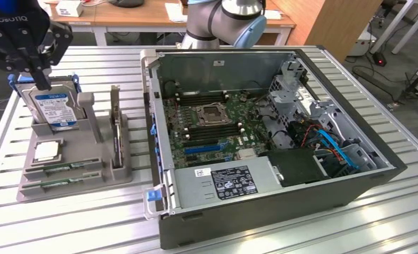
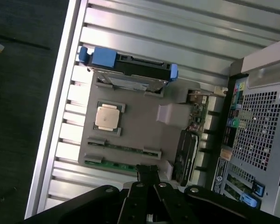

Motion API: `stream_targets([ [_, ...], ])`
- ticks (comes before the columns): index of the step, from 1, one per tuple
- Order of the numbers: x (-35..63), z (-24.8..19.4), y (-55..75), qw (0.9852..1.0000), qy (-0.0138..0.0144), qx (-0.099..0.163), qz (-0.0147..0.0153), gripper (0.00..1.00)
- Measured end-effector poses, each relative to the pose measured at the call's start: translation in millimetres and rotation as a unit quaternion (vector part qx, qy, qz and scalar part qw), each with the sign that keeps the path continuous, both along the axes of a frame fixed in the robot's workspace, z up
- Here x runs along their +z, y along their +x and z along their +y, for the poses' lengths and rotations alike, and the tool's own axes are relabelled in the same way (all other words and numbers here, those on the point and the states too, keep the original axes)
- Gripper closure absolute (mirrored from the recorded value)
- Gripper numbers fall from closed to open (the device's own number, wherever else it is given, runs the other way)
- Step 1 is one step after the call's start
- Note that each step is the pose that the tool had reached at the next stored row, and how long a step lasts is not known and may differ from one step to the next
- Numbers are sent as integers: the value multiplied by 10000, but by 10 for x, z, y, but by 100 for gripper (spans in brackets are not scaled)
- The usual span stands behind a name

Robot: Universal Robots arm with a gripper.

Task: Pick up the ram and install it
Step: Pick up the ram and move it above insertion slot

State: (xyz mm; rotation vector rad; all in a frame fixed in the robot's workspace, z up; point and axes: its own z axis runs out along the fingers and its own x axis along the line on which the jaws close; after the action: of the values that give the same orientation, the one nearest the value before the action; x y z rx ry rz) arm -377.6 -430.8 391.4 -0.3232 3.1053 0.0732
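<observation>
Two ram sticks, thin green boards, lie in slots at the near end of a grey holder tray [image 1: 82, 182]: one ram stick [image 1: 64, 168] and a second [image 1: 56, 184]. The wrist view has them as one ram stick [image 2: 123, 148] and another [image 2: 109, 164], close to my fingertips [image 2: 148, 173]. My gripper [image 1: 42, 83] hangs high at the exterior view's left, over the upright hard drive [image 1: 54, 106]. Its fingers are shut with nothing between them, well above the ram.
The tray also holds a silver processor chip [image 1: 46, 151] and an upright dark expansion card [image 1: 115, 124]. An open computer case [image 1: 265, 211] lies at the exterior view's right, its motherboard [image 1: 212, 114] exposed with memory slots beside the socket. The slatted metal table [image 1: 25, 222] lies underneath.
</observation>
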Motion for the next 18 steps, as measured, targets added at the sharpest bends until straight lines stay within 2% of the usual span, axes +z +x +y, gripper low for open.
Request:
stream_targets([
  [5, 0, 0, 0, 9992, 0, 409, 0, 91],
  [9, -1, 0, 0, 9973, 0, 736, 0, 91],
  [12, -1, 0, 0, 9952, 0, 981, 0, 91],
  [18, -2, 0, 0, 9895, 0, 1446, 0, 91],
])
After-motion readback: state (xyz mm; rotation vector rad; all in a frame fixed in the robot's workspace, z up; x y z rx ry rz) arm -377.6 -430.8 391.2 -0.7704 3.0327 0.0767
